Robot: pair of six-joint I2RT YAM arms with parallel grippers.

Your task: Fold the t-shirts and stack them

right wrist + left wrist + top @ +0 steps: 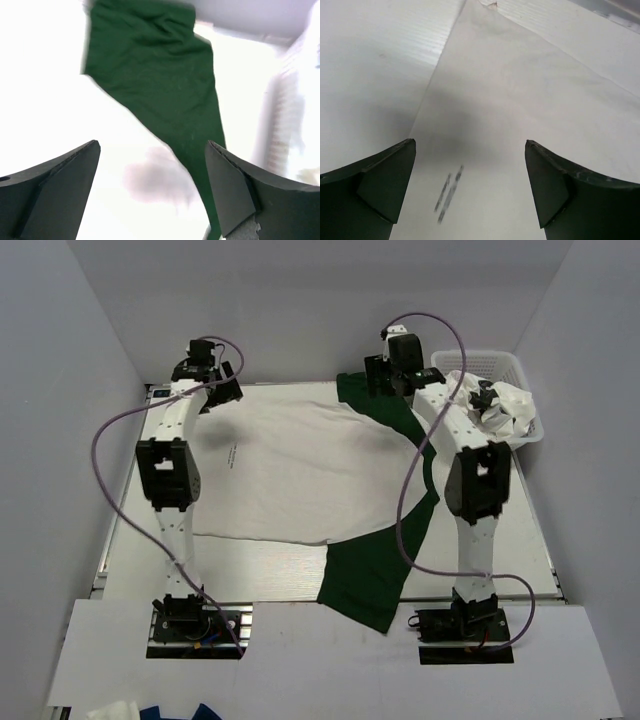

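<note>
While the left gripper and right gripper stand apart and empty, the white t-shirt lies flat under the left, one green sleeve of it ahead of the right. Folding likely starts now: descend, pinch a shirt edge.

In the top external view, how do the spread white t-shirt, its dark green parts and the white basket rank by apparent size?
1. spread white t-shirt
2. dark green parts of that t-shirt, taken together
3. white basket
</note>
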